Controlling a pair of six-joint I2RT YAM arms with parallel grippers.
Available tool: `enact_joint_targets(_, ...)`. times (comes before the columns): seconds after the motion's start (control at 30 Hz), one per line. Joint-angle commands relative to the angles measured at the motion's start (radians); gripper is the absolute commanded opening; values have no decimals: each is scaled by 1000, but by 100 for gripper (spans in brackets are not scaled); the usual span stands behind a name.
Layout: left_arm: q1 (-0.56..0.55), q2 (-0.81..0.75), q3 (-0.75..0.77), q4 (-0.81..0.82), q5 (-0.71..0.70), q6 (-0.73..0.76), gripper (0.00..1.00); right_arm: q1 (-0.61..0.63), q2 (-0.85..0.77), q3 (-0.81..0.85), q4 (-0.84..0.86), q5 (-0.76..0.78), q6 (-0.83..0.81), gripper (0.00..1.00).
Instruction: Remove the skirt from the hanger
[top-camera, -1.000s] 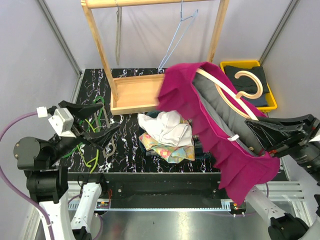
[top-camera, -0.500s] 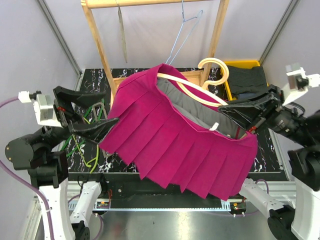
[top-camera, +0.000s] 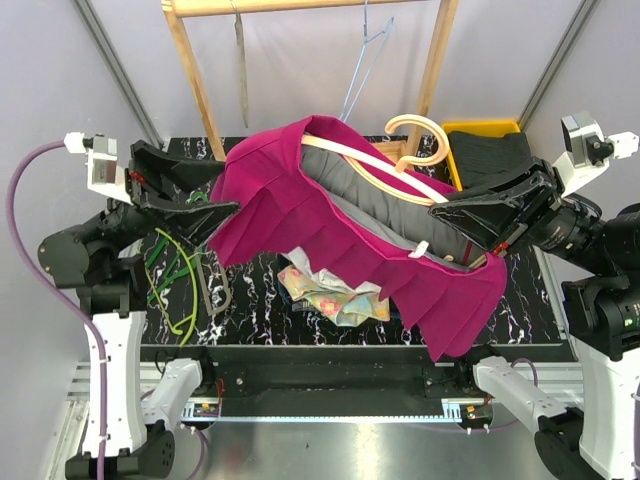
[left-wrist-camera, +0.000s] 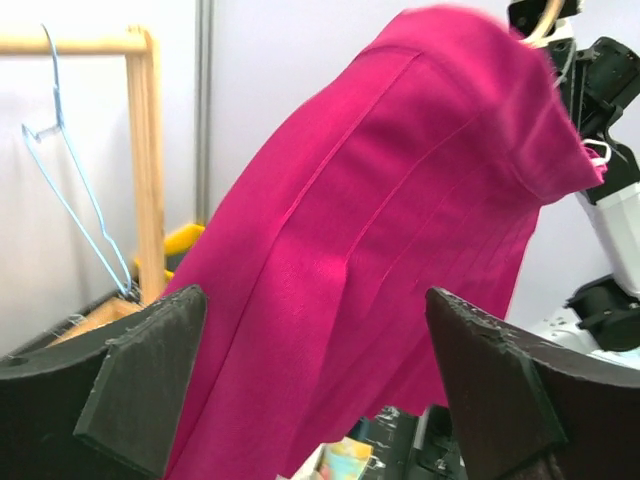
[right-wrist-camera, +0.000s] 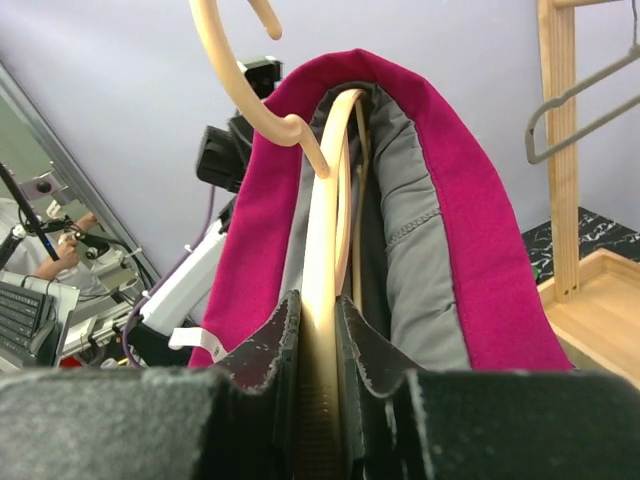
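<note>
Right tool (right-wrist-camera: 315, 330) pinches my cream wooden hanger (right-wrist-camera: 322, 230) inside the magenta pleated skirt (top-camera: 290, 205); left tool (left-wrist-camera: 312, 310) gapes empty.

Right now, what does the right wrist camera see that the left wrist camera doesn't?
Only the right wrist view shows the grey lining of the magenta skirt, a grey hanger on the wooden rack, and the right gripper shut on the cream hanger. Only the left wrist view shows a light-blue wire hanger, the skirt's pleated outside and the open left gripper. Both show the skirt and the rack.
</note>
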Motion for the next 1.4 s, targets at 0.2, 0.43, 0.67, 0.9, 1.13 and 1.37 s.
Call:
enact_joint_targets(0.2, 1, 93, -3, 330, 122, -262, 40, -2, -28, -148, 364, -8, 174, 0)
enact_joint_targets(0.43, -8, 88, -1, 310, 114, -252, 8, -2, -43, -269, 392, 5, 166, 0)
enact_joint_targets(0.67, -27, 83, 19, 157, 71, -167, 23, 0, -29, -338, 412, 9, 136, 0)
enact_joint_targets(0.9, -59, 93, 57, 66, 48, -104, 39, 6, -35, -398, 325, 17, 33, 0)
enact_joint_targets(1.13, -99, 123, 96, 56, 56, -81, 4, 35, -26, -435, 324, 20, -4, 0)
enact_joint_targets(1.37, -99, 100, 120, -300, 5, 233, 99, 63, -9, -413, 349, 29, -2, 0)
